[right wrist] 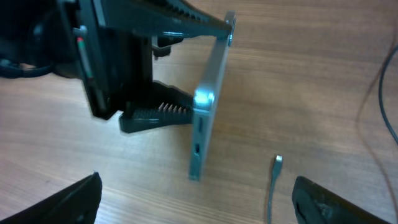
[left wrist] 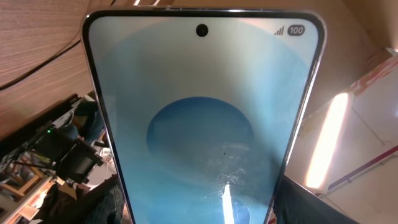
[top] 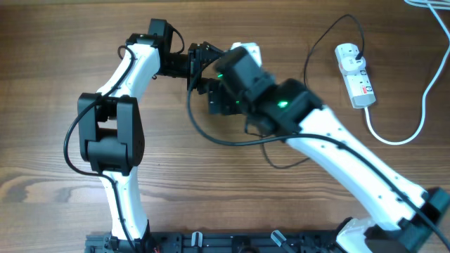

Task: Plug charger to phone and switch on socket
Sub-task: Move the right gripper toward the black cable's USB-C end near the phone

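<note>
The phone [left wrist: 205, 118] fills the left wrist view with its cyan-teal screen. My left gripper [left wrist: 199, 202] is shut on its two long edges. In the right wrist view the phone [right wrist: 208, 112] is on edge well above the table, held by the left gripper [right wrist: 155, 106]. The charger's plug tip [right wrist: 277, 163] lies on the table below, seen just right of the phone's lower end, apart from it. My right gripper [right wrist: 199, 199] is open and empty, with the plug tip well below its fingers. The socket [top: 355, 74] lies at the far right. In the overhead view my right arm hides the phone.
The charger's black cable [top: 211, 133] loops across the table under my right arm [top: 330, 140] and runs up to the socket. A thick white lead [top: 411, 133] curves off the socket towards the right edge. The two grippers crowd together at the top centre [top: 211, 74].
</note>
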Motion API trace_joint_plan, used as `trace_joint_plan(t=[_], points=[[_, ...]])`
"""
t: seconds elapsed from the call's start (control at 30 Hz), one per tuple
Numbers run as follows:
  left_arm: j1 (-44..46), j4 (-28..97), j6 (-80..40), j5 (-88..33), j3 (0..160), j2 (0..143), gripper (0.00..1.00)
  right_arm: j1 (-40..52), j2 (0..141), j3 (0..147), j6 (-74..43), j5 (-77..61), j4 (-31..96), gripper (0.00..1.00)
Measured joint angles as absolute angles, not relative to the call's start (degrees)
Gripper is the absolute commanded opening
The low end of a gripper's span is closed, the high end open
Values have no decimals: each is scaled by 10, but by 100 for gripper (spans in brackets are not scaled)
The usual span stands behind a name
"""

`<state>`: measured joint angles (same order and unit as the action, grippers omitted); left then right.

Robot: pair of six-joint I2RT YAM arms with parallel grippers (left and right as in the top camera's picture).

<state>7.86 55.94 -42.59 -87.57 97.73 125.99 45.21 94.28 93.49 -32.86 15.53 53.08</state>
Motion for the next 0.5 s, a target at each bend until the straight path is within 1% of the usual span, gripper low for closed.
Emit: trace_joint_plan(t=[0.07,0.13,0.17,0.2,0.23,0.5], points=[[79,560,-426,-876,977,1260,70,460,956,935,-345,184,496,75],[79,564,-426,-876,977,1260,70,460,962,935,-352,203,488,75],[79,564,-426,-876,977,1260,70,460,968,935,-354,217,484,73],[79,564,-426,-876,977,1260,70,460,973,935,-354,230,479,70],[79,564,-426,-876,977,1260,70,460,980,935,-354,239,477,64],[79,572,-426,-876,977,1260,70,460,1007,936,-358,275,462,62]])
